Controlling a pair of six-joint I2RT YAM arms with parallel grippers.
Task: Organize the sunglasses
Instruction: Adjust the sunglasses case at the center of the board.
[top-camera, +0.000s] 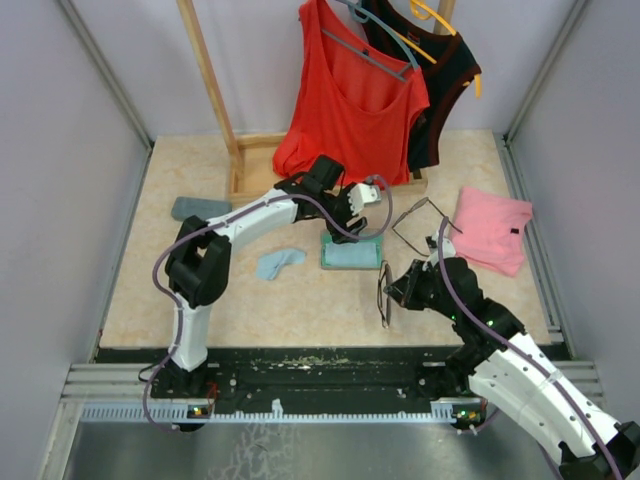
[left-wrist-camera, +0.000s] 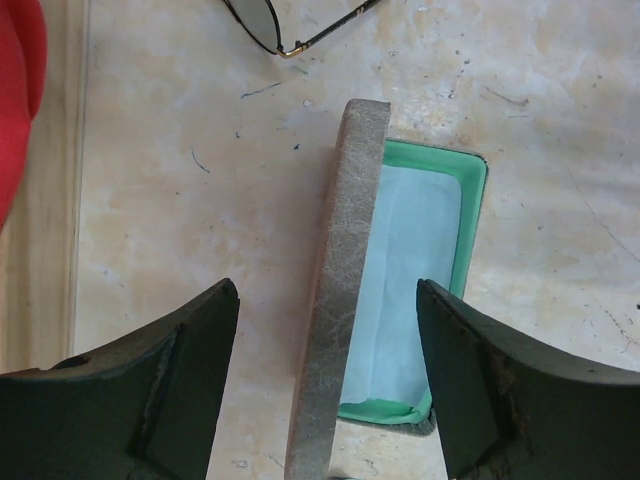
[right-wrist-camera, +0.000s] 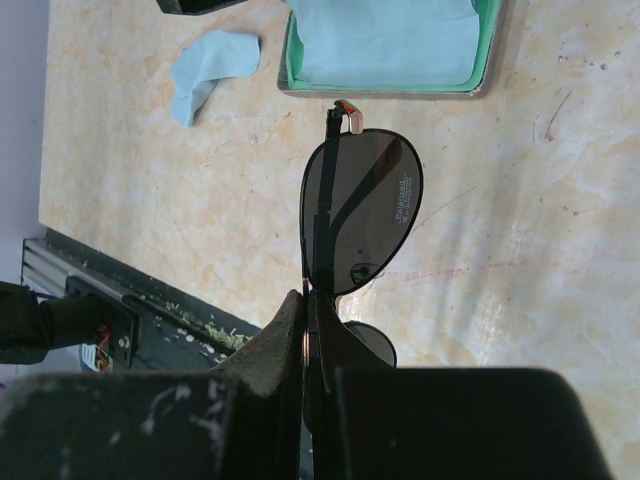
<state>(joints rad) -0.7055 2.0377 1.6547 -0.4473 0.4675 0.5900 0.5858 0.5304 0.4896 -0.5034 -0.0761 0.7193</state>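
One pair of sunglasses (right-wrist-camera: 365, 210) with dark lenses hangs folded above the table, and my right gripper (right-wrist-camera: 310, 300) is shut on its frame. From above, that pair (top-camera: 385, 295) is near the front edge at my right gripper (top-camera: 402, 288). A second pair (top-camera: 420, 225) lies unfolded on the table; part of it (left-wrist-camera: 270, 25) shows in the left wrist view. My left gripper (left-wrist-camera: 325, 300) is open, its fingers either side of the upright lid (left-wrist-camera: 340, 300) of an open green-lined case (left-wrist-camera: 475, 200), touching nothing. It (top-camera: 358, 222) hovers over that case (top-camera: 352, 252).
A light blue cloth (left-wrist-camera: 410, 270) lines the open case. Another blue cloth (top-camera: 280, 262) lies loose to its left. A closed grey case (top-camera: 200, 208) sits far left. A pink cloth (top-camera: 492, 228) lies right. Red (top-camera: 350, 100) and black (top-camera: 445, 80) tops hang on a wooden rack behind.
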